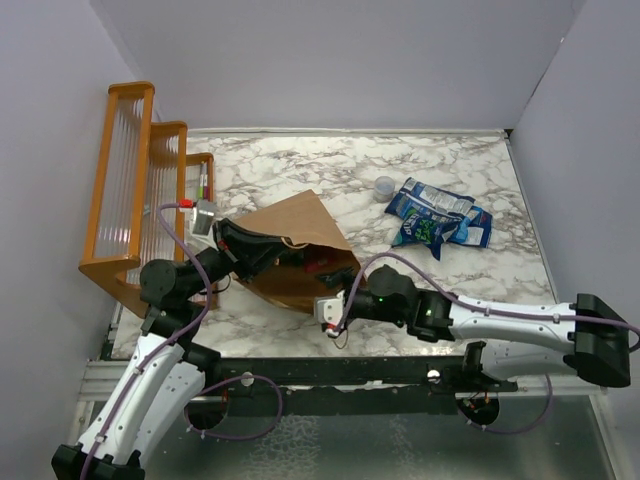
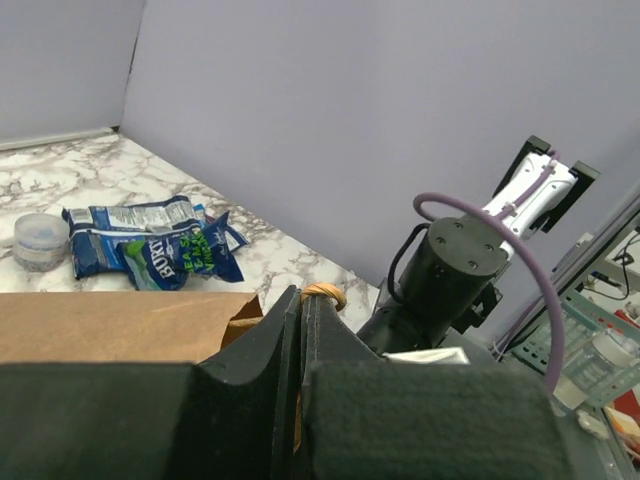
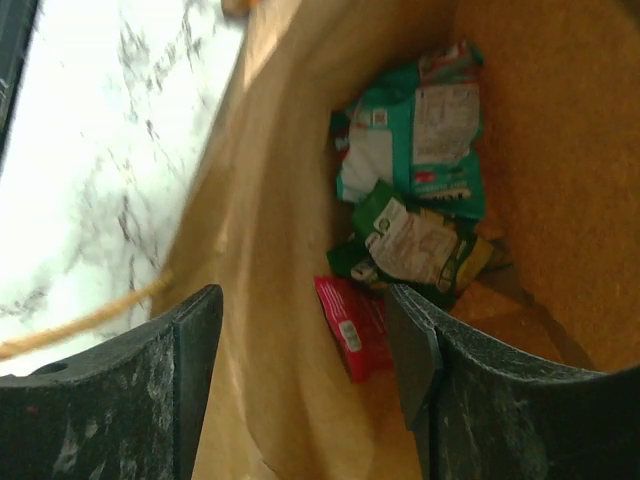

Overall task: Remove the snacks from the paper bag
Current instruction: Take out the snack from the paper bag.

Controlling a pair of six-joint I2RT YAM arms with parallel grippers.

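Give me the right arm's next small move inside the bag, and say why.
Probably ease the right gripper a little deeper and close on the small red foil packet. The gripper's jaws stand open inside the brown paper bag, the red packet lies nearest between them, and the left gripper pinches the bag's twisted handle. The teal foil packet lies farther in.

**Where my cameras sit**

My top view looks steeply down from behind the rig onto the white marbled table (image 1: 300,170). My left wrist view skims low over the creased brown kraft paper bag (image 2: 110,325) toward blue foil packets (image 2: 150,250), which sit centre-right in the top view. My right wrist view peers closely into that bag.
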